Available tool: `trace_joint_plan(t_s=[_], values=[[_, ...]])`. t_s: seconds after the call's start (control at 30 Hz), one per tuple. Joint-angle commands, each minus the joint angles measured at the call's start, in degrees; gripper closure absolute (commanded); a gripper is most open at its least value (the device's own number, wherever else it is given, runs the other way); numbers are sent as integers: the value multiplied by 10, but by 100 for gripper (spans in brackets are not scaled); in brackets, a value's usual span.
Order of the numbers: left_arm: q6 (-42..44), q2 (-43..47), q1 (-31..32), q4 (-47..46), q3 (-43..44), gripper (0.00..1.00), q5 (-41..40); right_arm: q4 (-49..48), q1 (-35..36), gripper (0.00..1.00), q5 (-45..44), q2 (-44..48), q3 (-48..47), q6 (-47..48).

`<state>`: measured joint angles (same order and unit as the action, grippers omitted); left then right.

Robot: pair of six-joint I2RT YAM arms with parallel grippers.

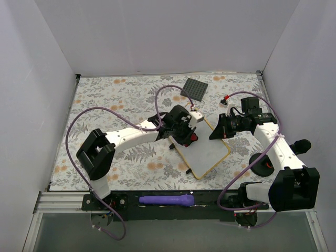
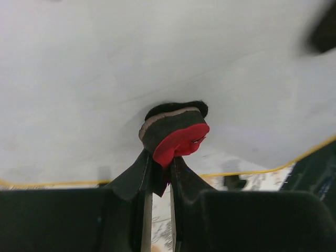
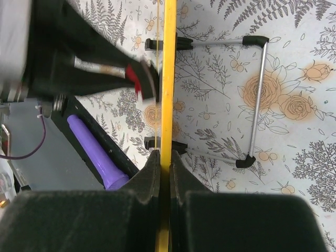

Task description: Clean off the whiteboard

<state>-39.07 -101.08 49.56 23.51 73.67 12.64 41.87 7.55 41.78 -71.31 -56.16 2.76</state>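
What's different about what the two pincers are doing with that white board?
The left pincer pinches a small red-and-grey eraser; the right pincer pinches the yellowish edge of the whiteboard. The left one faces the board's white face, eraser against it; the right one meets the board edge-on. Both are shut on something.

I see the whiteboard (image 1: 207, 149) as a smooth white face with a soft sheen, its thin frame (image 3: 169, 79) yellowish and wood-like. The eraser (image 2: 176, 134), centre of the left wrist view, has a soft red cloth-like back over dark fuzzy felt. The table cover (image 1: 121, 94) looks like matt printed cloth. The stand rod (image 3: 257, 100), upper right of the right wrist view, is bright metal.
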Motion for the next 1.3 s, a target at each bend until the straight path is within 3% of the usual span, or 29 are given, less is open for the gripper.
trace_joint_plan(t_s=[0.0,0.3,0.47,0.53,0.73,1.03,1.27], values=[[27,41,69,-52,31,100,5,-4,17,99,51,-6,-9,5],[87,14,197,-45,27,100,-96,-5,16,99,52,-8,-10,0],[86,14,210,-20,-5,100,-136,1,16,99,50,-8,-16,5],[79,22,197,-7,-19,100,-129,3,16,99,48,-5,-17,8],[79,42,66,-28,-75,100,-84,6,17,99,51,-1,-12,14],[97,27,-82,-51,-17,100,-69,9,17,99,51,-1,-14,23],[107,-19,-86,-43,71,100,-25,8,17,99,53,-2,-16,22]])
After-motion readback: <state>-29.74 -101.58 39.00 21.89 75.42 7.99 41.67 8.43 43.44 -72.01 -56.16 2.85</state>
